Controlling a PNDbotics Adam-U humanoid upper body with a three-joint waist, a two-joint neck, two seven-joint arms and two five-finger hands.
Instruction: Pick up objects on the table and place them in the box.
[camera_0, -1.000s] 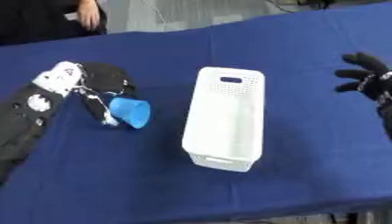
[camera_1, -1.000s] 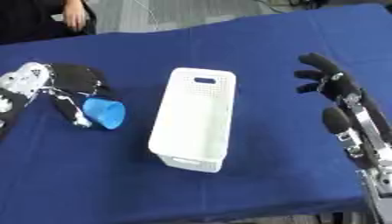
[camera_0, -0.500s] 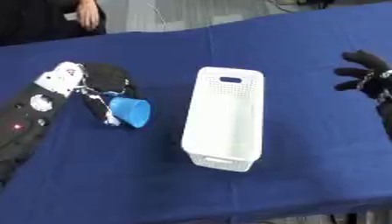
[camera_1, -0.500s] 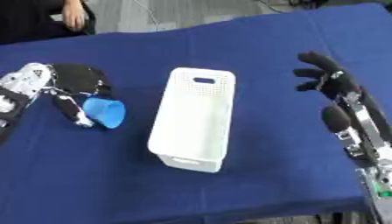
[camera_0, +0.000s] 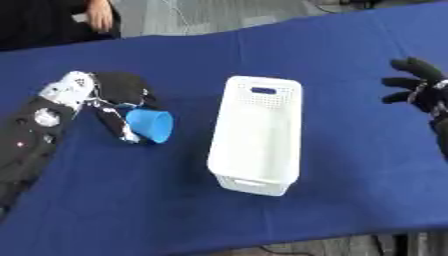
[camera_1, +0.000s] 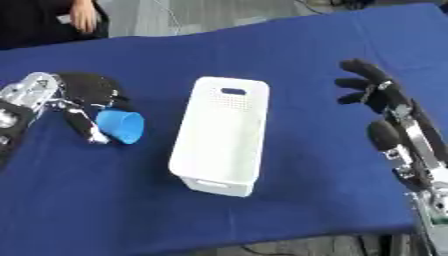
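Hardly anything has been moved since the earlier pictures: the blue cup (camera_0: 149, 125) is still held on its side by the left hand (camera_0: 114, 100), whose fingers are curled round it, left of the white box (camera_0: 256, 134) on the blue table (camera_0: 350, 165). The right hand (camera_1: 372, 90) is kept spread and idle. If the cup is lifted carelessly, it could be slipped out before the box is reached.

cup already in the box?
No. The blue cup is left of the white box, held in the left hand over the blue table.
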